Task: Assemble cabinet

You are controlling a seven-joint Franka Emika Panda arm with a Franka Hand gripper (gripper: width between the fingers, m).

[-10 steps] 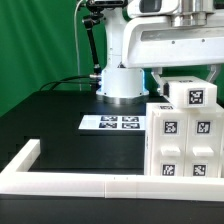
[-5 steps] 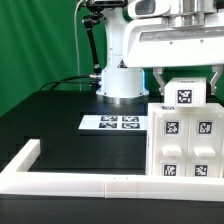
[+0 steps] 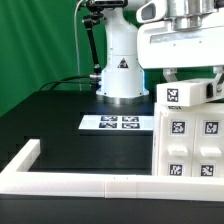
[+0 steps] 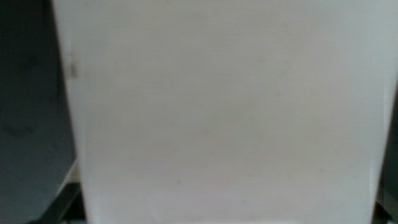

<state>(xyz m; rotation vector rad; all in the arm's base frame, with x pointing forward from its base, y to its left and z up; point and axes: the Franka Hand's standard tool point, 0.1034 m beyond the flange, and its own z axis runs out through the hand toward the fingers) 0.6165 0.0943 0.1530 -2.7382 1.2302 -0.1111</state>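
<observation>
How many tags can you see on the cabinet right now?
5. Four on the cabinet front: an upper pair and a lower pair. The fifth tag is on the top block. Other faces may hide more.

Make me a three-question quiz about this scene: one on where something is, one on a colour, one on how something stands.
1. Where does the marker board lie?
A. flat on the table, at the exterior view's left of the cabinet
B. on top of the cabinet
C. hanging off the table's edge

2. What colour is the curtain at the back?
A. red
B. green
C. blue

3. How is the cabinet?
A. standing upright
B. toppled sideways
C. in scattered pieces

Answers: 1 A, it lies flat beside the cabinet; 2 B, plainly green; 3 A, its sides rise straight behind the rail.
</observation>
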